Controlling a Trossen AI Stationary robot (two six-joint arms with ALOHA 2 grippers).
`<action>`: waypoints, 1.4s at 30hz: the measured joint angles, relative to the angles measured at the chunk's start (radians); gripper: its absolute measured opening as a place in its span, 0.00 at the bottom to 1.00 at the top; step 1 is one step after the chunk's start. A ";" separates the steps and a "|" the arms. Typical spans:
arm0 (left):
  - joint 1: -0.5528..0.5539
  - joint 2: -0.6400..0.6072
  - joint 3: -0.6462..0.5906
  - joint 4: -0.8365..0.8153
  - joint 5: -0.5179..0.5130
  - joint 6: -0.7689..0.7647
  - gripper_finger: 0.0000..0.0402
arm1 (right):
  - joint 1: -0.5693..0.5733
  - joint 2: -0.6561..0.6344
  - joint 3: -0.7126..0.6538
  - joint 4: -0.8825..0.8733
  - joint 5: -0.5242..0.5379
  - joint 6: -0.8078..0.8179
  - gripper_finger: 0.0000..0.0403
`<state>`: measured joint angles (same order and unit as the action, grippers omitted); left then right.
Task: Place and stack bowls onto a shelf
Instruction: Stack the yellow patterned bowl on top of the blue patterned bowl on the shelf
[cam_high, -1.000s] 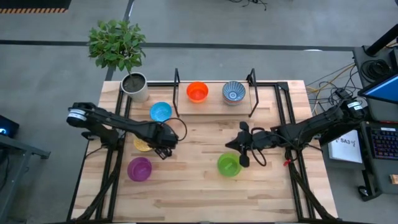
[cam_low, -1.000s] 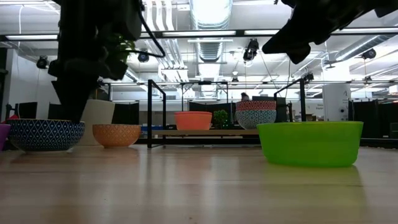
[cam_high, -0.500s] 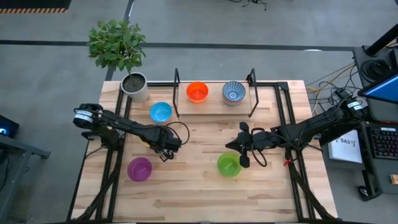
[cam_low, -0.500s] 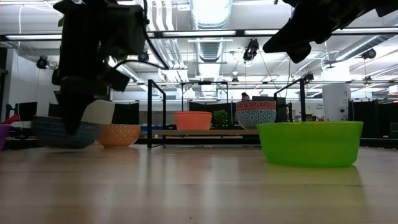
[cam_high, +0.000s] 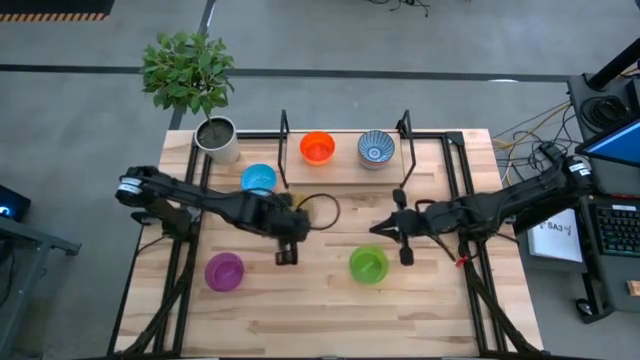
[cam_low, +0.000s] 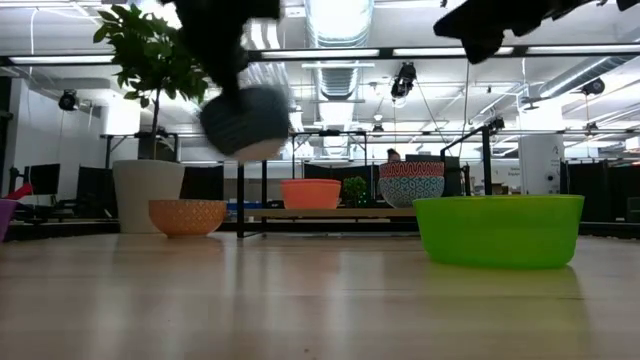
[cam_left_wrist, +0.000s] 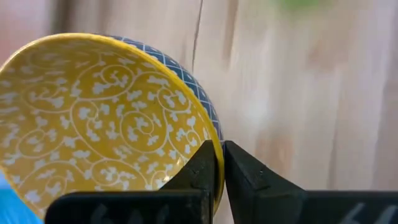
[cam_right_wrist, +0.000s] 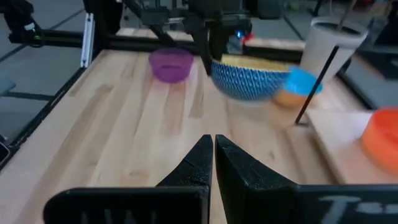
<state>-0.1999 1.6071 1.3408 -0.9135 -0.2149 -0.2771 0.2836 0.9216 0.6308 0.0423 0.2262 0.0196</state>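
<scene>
Two bowls sat on the shelf (cam_high: 345, 170); the left claw (cam_left_wrist: 221, 163) pinched a yellow-lined bowl (cam_left_wrist: 106, 118) aloft, the right claw (cam_right_wrist: 212, 146) pressed together, three bowls remaining on the bench (cam_high: 320, 290).

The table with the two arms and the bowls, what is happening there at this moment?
The left gripper is shut on the rim of the yellow-and-blue patterned bowl and holds it in the air above the table, in front of the shelf. The shelf already carries the orange-red bowl and a blue-white patterned bowl. The right gripper is shut and empty, waiting above the table near the green bowl. The purple bowl is on the table.
</scene>
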 joint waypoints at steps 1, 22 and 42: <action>0.004 0.003 0.017 0.056 -0.015 0.088 0.01 | 0.000 -0.011 0.000 0.001 0.000 -0.018 0.02; 0.305 0.192 0.125 0.812 -0.031 0.680 0.01 | 0.118 -0.187 -0.003 -0.039 -0.077 -0.090 0.02; 0.453 0.486 0.465 0.642 0.051 0.737 0.01 | 0.158 -0.206 -0.003 -0.067 -0.077 -0.105 0.02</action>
<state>0.2527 2.0931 1.8061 -0.2710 -0.1636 0.4599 0.4412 0.7158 0.6277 -0.0246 0.1497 -0.0855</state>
